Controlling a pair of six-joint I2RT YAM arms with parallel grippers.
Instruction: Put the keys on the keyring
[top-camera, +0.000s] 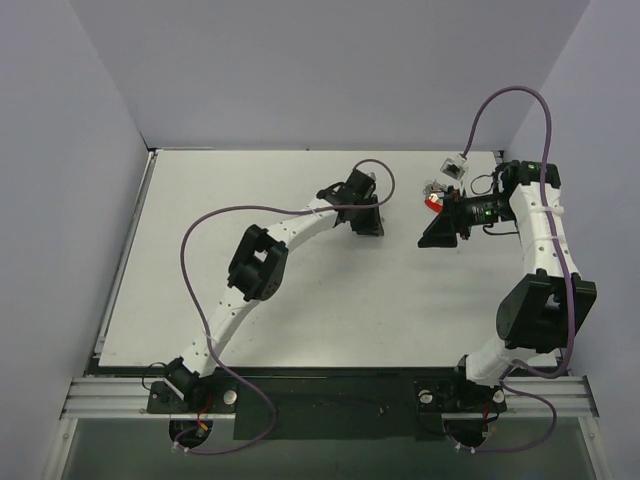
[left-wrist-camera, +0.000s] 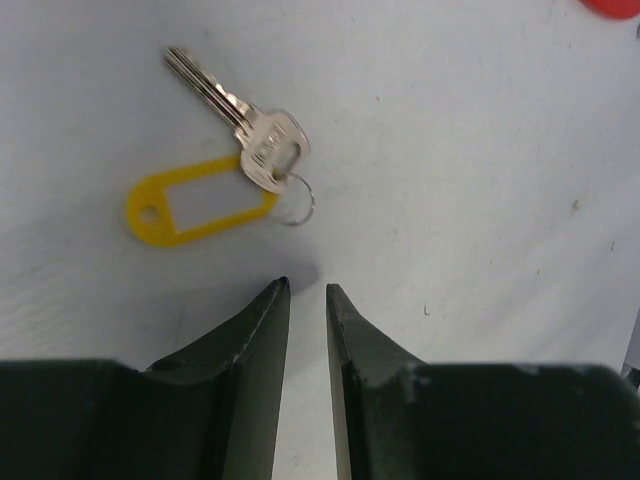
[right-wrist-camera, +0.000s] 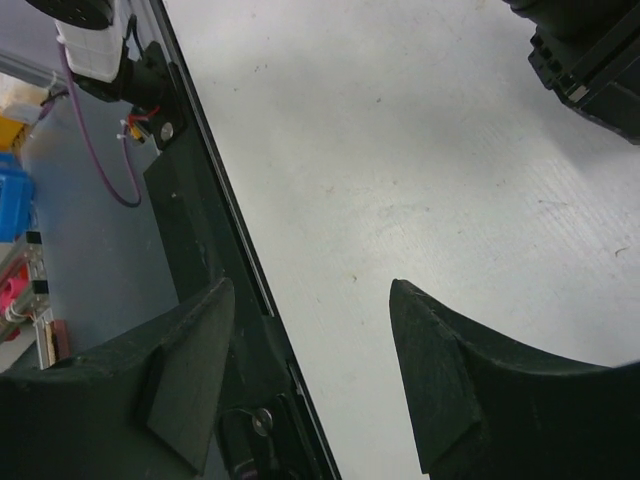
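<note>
Left arm reaches from its base toward mid-counter. Left gripper points down at the surface. Jaws are narrow, with a thin gap and nothing between them. The tips look just off the surface, but I can't confirm contact.

Just past the left gripper's tips, a silver key lies flat, blade angled away to the left. A small split ring passes through its head. A yellow tag lies flat, touching the key head on the near-left side. Key, ring and tag sit a short way clear of the tips. From the top view the gripper hides the whole set.

Right gripper is raised over the right-centre of the counter. Jaws are wide and hold nothing.

Farther back, beside the right wrist, a red piece sits on the counter. Its edge also shows at the top right corner of the left wrist view. Just beyond it is a silvery clump, too small to tell whether it's the keyring or more keys.
</note>
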